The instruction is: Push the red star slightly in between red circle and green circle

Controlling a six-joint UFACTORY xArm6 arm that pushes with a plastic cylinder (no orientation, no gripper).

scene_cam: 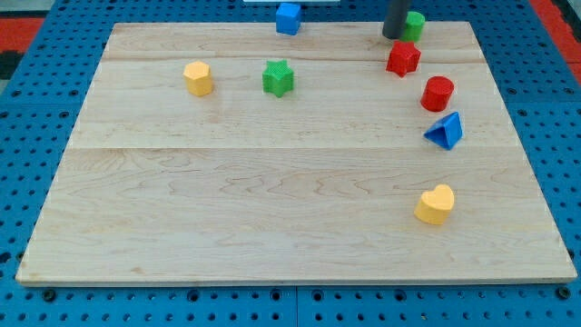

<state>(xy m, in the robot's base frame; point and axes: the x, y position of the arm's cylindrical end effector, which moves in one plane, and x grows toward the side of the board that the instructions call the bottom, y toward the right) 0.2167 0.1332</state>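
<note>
Nearest the view's bottom on the desk (pixel 272 227) sits a yellow heart (pixel 436 203), with the blue triangle (pixel 445 131) and red circle (pixel 437 93) above it. Farther up, the red star (pixel 403 58) lies between the red circle and the green circle (pixel 414 24), apparently about where it belongs. At the top, the tool is a bare rod holding nothing, its tip (pixel 393 36) just above the star, beside the green circle.

Pale wooden board (pixel 272 200) — matt, visibly grained.
Red star-shaped plastic block (pixel 403 58) looks smooth; blue perforated base (pixel 45 54) — faint sheen.
</note>
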